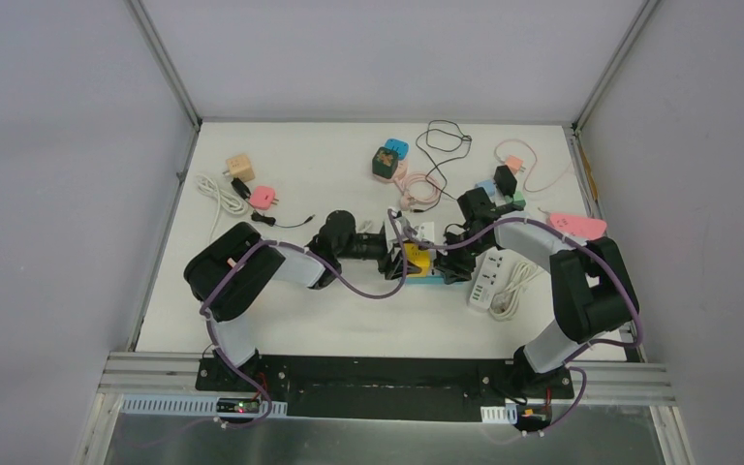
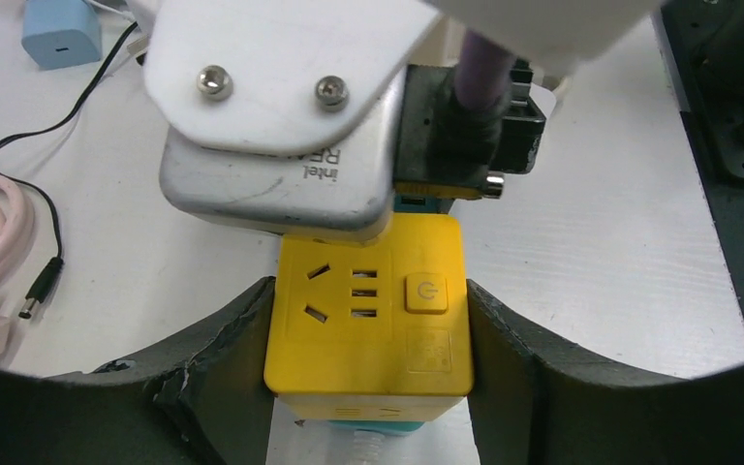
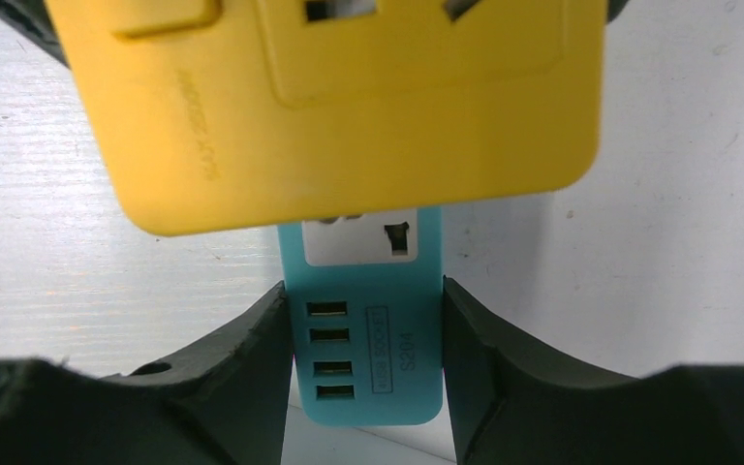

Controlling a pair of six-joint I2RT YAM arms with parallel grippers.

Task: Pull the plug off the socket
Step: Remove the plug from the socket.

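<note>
yellow cube plug (image 2: pixel 368 310) is seen at the middle of the white counter (image 1: pixel 349 320), held up in the air above the teal socket strip (image 3: pixel 363 329). a sliver of teal is visible under the cube's near edge in the left wrist view. whether its pins are seated in the strip cannot be told. the cube's top face is turned up at the left wrist camera, with outlet holes and a power button shown. left gripper (image 2: pixel 370 334) is closed on the yellow cube plug, with its dark fingers (image 2: pixel 223 368) pressed against the two opposite sides. right gripper (image 3: pixel 363 363) is closed on the teal socket strip, with its fingers (image 3: pixel 504 368) touching both long edges beside the usb ports. the cube overhangs the strip just above that grip. the two arms are brought in from opposite sides and meet at the cube, and the silver wrist camera housing (image 2: pixel 281 184) of the right arm is seen just behind the cube. a white power strip (image 1: pixel 485 279) lies just right of the grippers. a pink plug (image 1: pixel 264 198), a beige cube (image 1: pixel 240 166), a dark green cube (image 1: pixel 385 162) and loose cables are scattered further back, well apart from the grip.
</note>
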